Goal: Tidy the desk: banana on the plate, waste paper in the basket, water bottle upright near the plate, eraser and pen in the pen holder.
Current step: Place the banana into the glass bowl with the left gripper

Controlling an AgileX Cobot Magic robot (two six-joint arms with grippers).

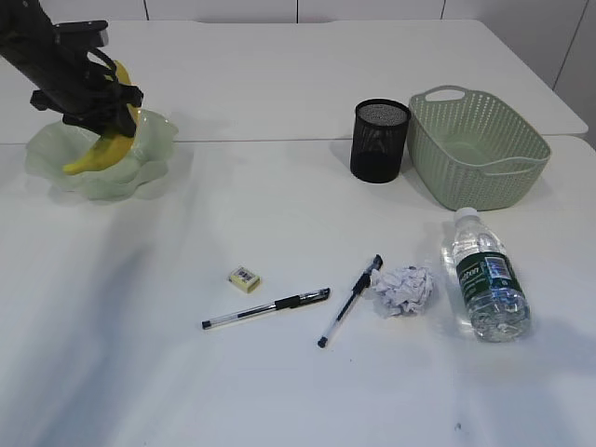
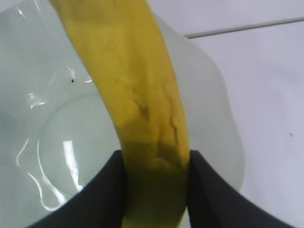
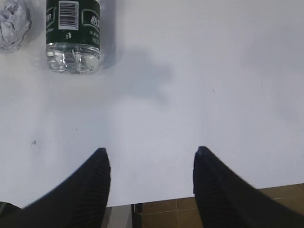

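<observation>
At the far left of the exterior view the left arm comes in from the top corner and slants down over the plate (image 1: 56,168), a pale green translucent glass dish with a wavy, scalloped rim. The left gripper (image 1: 104,114) is clamped on the banana (image 1: 98,154); in the left wrist view its two dark fingers (image 2: 107,190) press the yellow, faintly speckled fruit from both sides. The banana's long axis runs diagonally, its lower tip pointing down-left into the plate's bowl and its upper end rising behind the gripper.

Toward the middle of the white table lies a small yellowish eraser (image 1: 244,278), a flat block. Just right of it is a pen (image 1: 266,309) with a clear barrel and black grip, its long axis nearly level, cap end to the right. A second pen (image 1: 350,300) lies steeper, running from lower left to upper right. Its upper end is near a crumpled ball of waste paper (image 1: 404,290).

Behind these stands the pen holder (image 1: 380,141), an upright black mesh cylinder, and beside it the basket (image 1: 479,144), sage green woven plastic with handle slots.

The water bottle (image 1: 485,277), clear plastic with a dark green label, lies on its side, cap pointing away toward the basket.

The right gripper (image 3: 149,183) shows only in the right wrist view, hovering above bare table at its near edge, ribbed black fingers (image 3: 97,183) spread apart and holding nothing.
</observation>
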